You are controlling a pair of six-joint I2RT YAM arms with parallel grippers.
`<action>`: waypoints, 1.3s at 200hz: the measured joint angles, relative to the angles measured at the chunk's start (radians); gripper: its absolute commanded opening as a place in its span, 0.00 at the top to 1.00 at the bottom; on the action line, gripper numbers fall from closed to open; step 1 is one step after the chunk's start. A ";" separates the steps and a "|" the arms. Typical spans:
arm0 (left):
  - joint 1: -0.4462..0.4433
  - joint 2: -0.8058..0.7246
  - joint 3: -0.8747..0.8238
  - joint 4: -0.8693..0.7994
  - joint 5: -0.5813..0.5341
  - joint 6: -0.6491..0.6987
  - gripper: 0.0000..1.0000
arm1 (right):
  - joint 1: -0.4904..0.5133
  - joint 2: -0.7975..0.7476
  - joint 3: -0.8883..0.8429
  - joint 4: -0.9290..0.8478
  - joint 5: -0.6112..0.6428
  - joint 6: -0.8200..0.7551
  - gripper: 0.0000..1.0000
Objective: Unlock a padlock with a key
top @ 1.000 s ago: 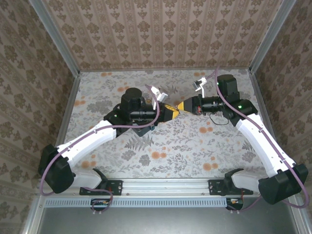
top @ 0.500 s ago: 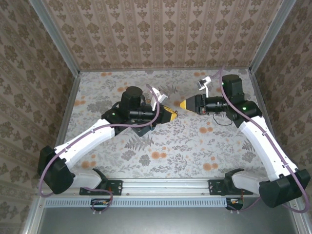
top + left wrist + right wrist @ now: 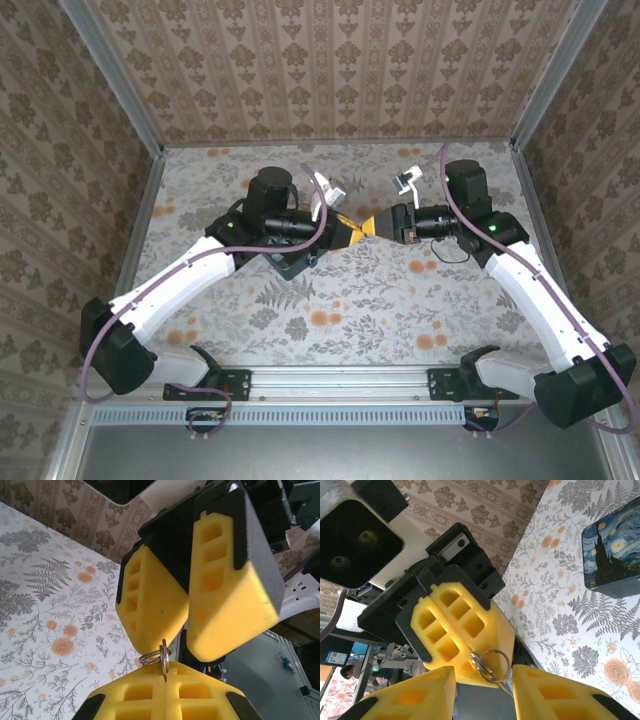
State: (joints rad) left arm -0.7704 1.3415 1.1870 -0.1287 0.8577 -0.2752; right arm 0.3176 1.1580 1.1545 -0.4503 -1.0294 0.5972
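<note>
- left hand (image 3: pixel 350 232) is clamped shut on a key ring (image 3: pixel 162 656), which pokes out past its tips
- right hand (image 3: pixel 484 677) has its fingers apart, tips right by that ring
- can't tell where the padlock is, anything on the ring is buried between the pads
- box (image 3: pixel 612 555) lies on the worktop (image 3: pixel 400 290) below

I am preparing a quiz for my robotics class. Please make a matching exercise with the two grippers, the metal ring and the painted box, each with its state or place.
Things:
1 left gripper
2 right gripper
3 metal ring
4 painted box

States or places:
a lying flat on the table
b open, jaws apart
c shut
d pinched between yellow fingers

Pairs: 1-c, 2-b, 3-d, 4-a
</note>
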 measured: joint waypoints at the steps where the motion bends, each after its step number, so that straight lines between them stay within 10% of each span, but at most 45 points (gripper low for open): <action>1: 0.000 0.000 0.000 0.000 0.000 0.000 1.00 | 0.000 0.000 0.000 0.000 0.000 0.000 0.67; 128: 0.006 0.006 0.002 -0.020 0.045 0.000 1.00 | 0.011 0.000 -0.006 0.002 0.007 -0.026 1.00; 139: 0.007 0.006 0.003 -0.022 0.044 0.000 0.77 | 0.012 0.000 -0.006 0.002 0.011 -0.026 1.00; 164: 0.007 -0.002 0.003 -0.029 0.038 0.010 0.63 | 0.013 -0.002 -0.011 0.010 0.045 -0.025 1.00; 260: 0.066 -0.132 -0.163 0.127 -0.075 -0.091 0.54 | 0.026 -0.071 -0.087 0.224 0.076 0.070 1.00</action>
State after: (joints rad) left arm -0.7048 1.2098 1.0241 -0.0017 0.7830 -0.3664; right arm 0.3431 1.0870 1.0679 -0.2264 -0.9535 0.6670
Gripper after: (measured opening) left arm 0.472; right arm 0.055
